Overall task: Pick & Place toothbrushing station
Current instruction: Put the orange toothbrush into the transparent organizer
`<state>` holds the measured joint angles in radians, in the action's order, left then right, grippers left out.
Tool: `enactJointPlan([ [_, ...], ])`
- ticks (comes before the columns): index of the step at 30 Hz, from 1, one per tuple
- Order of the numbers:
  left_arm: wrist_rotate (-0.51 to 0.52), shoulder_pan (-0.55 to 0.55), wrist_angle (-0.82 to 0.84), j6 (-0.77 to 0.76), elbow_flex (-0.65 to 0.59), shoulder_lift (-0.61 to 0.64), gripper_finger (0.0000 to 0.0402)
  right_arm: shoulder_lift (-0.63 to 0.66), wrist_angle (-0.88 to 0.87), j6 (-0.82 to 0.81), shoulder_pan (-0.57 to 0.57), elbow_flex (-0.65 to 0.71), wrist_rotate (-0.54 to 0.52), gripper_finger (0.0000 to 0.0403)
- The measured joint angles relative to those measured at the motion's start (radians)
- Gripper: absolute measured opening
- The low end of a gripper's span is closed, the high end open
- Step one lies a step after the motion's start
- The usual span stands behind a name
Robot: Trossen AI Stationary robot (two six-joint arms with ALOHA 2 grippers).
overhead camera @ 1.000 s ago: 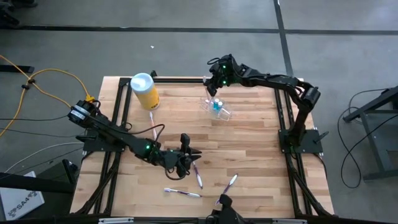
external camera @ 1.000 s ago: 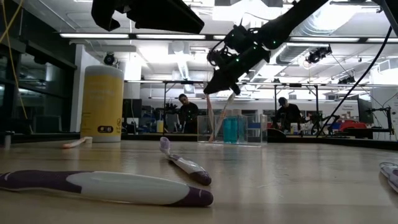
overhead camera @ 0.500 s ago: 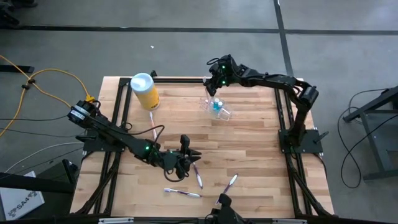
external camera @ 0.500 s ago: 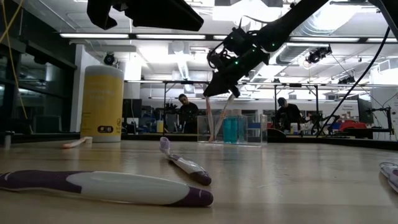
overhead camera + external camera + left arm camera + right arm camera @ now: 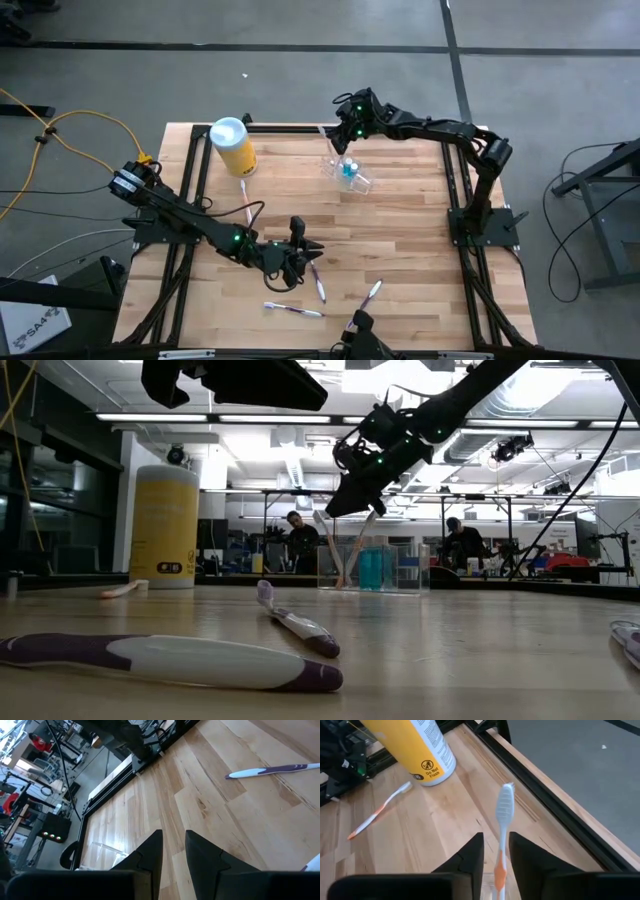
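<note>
While scanning from the table's left edge: yellow canister [image 5: 236,150] with pale blue lid, upright at the far left corner. Just nearer than it, an orange-and-white toothbrush [image 5: 243,190], flat on the boards. Toward the middle of the near half, left gripper [image 5: 305,250], well above the wood, fingers parted by a narrow gap with bare boards showing between them in the left wrist view and nothing held. Right beside its tips, a purple-and-white toothbrush [image 5: 317,280], flat; closer to the near edge, a second one [image 5: 293,309], and to the right of that a third [image 5: 370,293]. Farther back, near the middle of the far edge, the clear holder cup [image 5: 350,175], standing on the table with something blue inside. Directly above the cup's left end and toward the far edge, right gripper [image 5: 343,137], pointing down, clear of the cup's rim in the low view. Fingers parted a little, with a white-and-orange toothbrush [image 5: 503,815] rising head-up between them, lower end down in the cup, leaning to the left in the low view. Cannot tell whether the pads touch the handle. Right arm's base at the table's right edge.
</note>
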<state>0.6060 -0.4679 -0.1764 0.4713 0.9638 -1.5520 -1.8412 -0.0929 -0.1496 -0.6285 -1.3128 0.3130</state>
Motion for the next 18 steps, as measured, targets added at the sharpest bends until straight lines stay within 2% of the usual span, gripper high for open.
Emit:
enactJointPlan([
  [11,0.001,0.0,0.0,0.0,0.0,0.0,0.0076,0.002,-0.006,0.001,-0.002,-0.016,0.004,0.0105],
  [18,0.0,0.0,0.0,-0.005,0.0,0.0,0.0076,0.063,-0.025,0.018,-0.005,-0.025,0.006,0.0107],
])
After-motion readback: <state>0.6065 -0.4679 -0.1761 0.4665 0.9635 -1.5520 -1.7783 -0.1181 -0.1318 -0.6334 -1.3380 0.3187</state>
